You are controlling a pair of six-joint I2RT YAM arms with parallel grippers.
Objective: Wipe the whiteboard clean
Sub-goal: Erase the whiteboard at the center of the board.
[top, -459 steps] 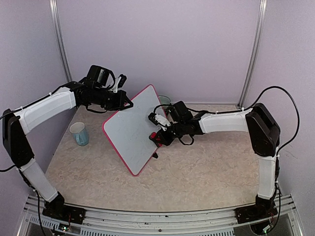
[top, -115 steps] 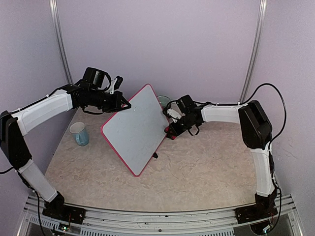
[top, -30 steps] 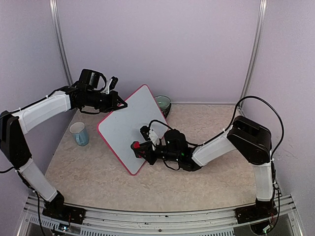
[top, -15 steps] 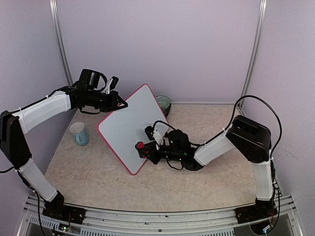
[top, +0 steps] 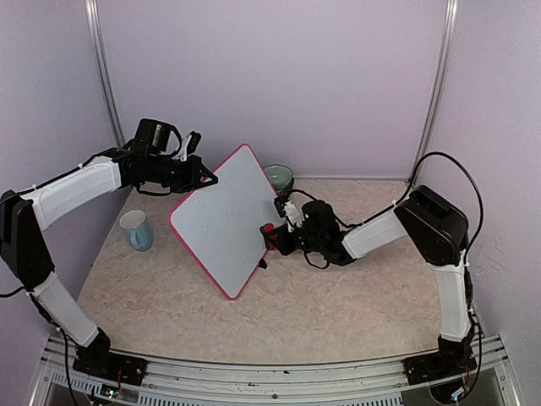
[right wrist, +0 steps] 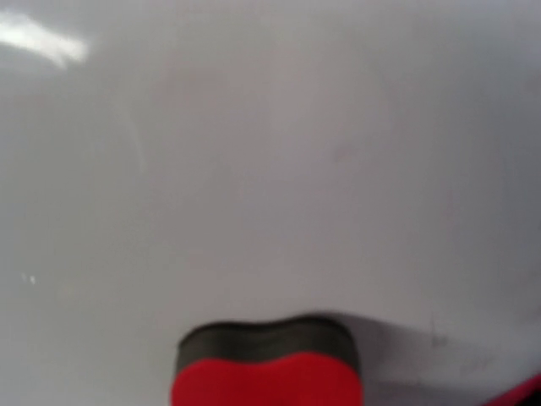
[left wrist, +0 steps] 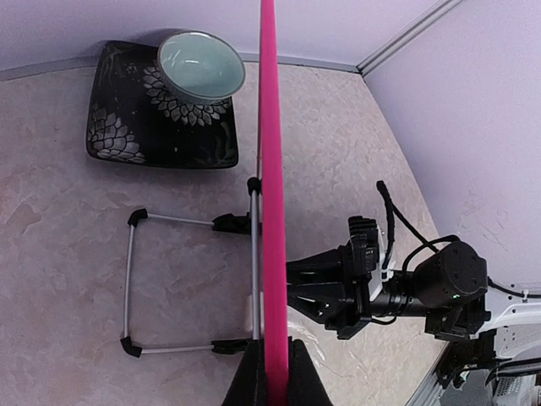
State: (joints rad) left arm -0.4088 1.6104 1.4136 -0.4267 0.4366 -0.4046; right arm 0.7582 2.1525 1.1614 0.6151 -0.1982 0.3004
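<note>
The whiteboard (top: pixel 221 222), white with a pink-red frame, stands tilted on a lower corner at mid-table, and its face shows no writing. My left gripper (top: pixel 201 179) is shut on its upper left frame; in the left wrist view the pink edge (left wrist: pixel 269 194) runs straight up from between the black fingertips (left wrist: pixel 247 385). My right gripper (top: pixel 274 235) is shut on a red eraser (top: pixel 266 229), pressed against the board near its right edge. In the right wrist view the white surface (right wrist: pixel 270 152) fills the frame, with the eraser's dark felt (right wrist: pixel 266 337) flat on it.
A light blue cup (top: pixel 137 230) stands left of the board. Behind the board a pale green bowl (top: pixel 279 177) sits on a black patterned plate (left wrist: pixel 127 127). A wire stand (left wrist: pixel 131 288) is attached to the back of the board.
My right gripper has carried the eraser up and to the right across the board, from its lower middle to near the right edge. The left arm and board have stayed put.
</note>
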